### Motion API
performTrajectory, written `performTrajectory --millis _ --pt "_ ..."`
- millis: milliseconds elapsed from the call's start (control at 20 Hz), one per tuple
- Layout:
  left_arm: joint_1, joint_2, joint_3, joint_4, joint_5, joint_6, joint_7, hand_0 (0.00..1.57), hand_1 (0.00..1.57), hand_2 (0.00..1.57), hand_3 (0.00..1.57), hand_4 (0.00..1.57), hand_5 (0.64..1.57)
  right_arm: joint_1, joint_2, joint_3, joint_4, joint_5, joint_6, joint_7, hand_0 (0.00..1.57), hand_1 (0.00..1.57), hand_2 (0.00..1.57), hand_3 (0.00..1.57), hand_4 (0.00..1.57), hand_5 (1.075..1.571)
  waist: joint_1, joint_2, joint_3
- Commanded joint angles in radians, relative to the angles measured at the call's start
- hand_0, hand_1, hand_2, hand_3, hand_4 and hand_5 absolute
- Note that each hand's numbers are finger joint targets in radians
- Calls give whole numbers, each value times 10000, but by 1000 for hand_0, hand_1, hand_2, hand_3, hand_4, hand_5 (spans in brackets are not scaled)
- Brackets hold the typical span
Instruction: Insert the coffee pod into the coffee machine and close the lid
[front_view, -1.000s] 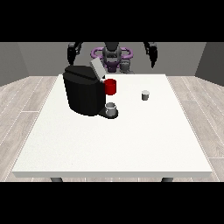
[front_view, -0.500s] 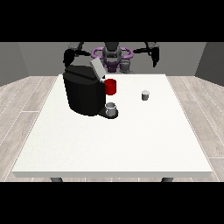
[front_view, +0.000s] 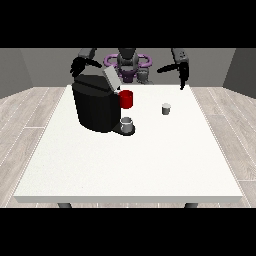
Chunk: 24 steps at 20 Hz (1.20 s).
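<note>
Front view shows the robot (front_view: 128, 65) small at the far edge of a large white surface (front_view: 130, 160), both arms raised above it. A black coffee machine (front_view: 97, 106) stands on the far part of the surface, towards the view's left. Its grey lid (front_view: 111, 79) is tilted up and open at the top. A red part (front_view: 126, 99) sticks out of the machine's front, and below it a small grey cup (front_view: 127, 123) sits on the machine's base.

The coffee pod (front_view: 166, 108), a small pale grey cylinder, stands upright on the surface to the right of the machine, well apart from it and not yet inside. Neither hand touches it.

The hand at the view's right (front_view: 183, 72) hangs in the air beyond the pod and above the far edge of the surface, its fingers pointing downward and looking released, holding nothing. The hand at the view's left (front_view: 78, 66) hovers just above the machine's back top corner; its fingers spread loosely and also hold nothing, though whether they touch the machine cannot be told.

Pale wooden flooring (front_view: 25, 110) surrounds the surface on both sides, with grey walls behind the robot.
</note>
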Motion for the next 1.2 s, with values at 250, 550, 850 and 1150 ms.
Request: performTrajectory --millis 250,550,850,1150 --pt "-1544 597 557 2694 -423 -16 50 0 0 0 0 0 1571 -148 -207 406 -409 -320 462 179 0 0 0 0 283 1571 -870 747 -2" --pt "-2146 701 419 4100 -1164 270 -941 0 0 0 0 0 1571 -833 218 859 45 302 -688 -11 0 0 0 0 352 1571 -513 1462 -3" --pt "-2511 890 -209 4660 -2063 85 -796 0 0 113 0 0 1571 -1535 122 248 761 326 -760 851 0 0 0 0 371 1571 -161 1126 -1" --pt "-2943 693 -541 4835 -2625 248 -222 446 446 606 295 0 1571 -1992 -351 -614 2197 114 -640 427 0 0 0 0 424 1571 197 984 3"
